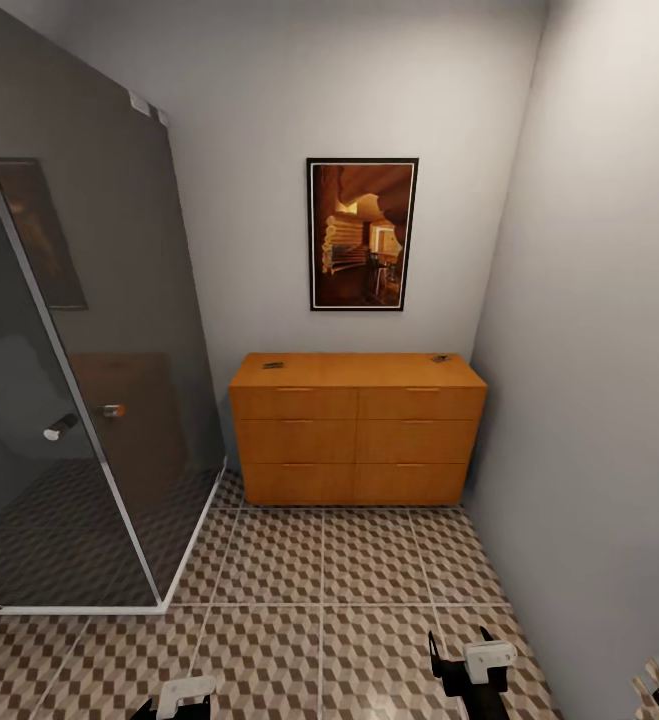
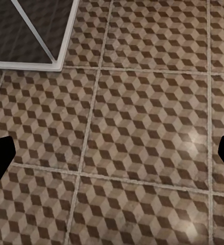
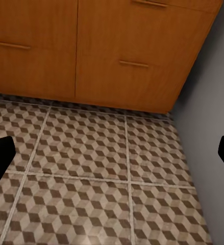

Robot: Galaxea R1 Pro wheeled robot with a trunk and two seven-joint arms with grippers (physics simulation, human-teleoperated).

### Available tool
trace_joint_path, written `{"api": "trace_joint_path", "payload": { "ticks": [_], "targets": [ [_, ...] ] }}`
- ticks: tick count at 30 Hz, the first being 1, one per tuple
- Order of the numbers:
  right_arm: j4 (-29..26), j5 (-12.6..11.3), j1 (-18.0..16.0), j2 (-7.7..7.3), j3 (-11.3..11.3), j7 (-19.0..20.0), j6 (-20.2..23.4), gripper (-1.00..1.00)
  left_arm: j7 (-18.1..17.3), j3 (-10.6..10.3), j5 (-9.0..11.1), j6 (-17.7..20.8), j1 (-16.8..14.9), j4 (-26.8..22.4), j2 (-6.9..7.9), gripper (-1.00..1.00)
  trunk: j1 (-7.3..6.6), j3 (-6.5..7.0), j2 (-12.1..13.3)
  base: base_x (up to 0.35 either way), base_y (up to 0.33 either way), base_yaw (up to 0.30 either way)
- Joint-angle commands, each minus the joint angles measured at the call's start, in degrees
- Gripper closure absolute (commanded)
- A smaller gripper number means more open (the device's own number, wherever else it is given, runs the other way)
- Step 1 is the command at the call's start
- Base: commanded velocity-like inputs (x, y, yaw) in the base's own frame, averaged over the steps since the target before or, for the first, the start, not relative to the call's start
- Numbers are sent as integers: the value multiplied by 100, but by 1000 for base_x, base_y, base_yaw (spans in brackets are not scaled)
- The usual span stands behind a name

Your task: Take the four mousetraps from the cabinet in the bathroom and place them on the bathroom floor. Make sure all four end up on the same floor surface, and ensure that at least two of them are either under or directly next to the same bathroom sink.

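The orange-brown cabinet (image 1: 357,428) stands against the far wall, drawers closed. Two tiny dark mousetraps lie on its flat top, one near the left end (image 1: 272,365) and one at the right back corner (image 1: 440,358). My left gripper (image 2: 112,155) and right gripper (image 1: 461,648) hang low at the near edge of the head view, well short of the cabinet. Both are open and empty over the cube-patterned bathroom floor (image 1: 319,570). In the right wrist view the cabinet's lower drawer fronts (image 3: 127,61) lie ahead. The bathroom sink is out of view.
A glass shower enclosure (image 1: 79,400) with a white floor frame (image 2: 55,58) and darker tiles takes up the left side. A grey wall (image 1: 599,400) runs close along the right. A framed picture (image 1: 361,234) hangs above the cabinet.
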Motion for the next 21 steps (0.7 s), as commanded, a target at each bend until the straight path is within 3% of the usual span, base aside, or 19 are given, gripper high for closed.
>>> {"api": "trace_joint_path", "payload": {
  "ticks": [1,21],
  "targets": [
    [3,14,-5,-1,47,-57,-5,-100,35,-49,30,-9,-4,-6,3,-100,4,-13,-13,0,0,0],
    [4,23,-5,-11,47,-57,4,-100,37,-49,30,-9,-4,-3,3,-100,4,-13,-13,0,0,0]
  ]
}}
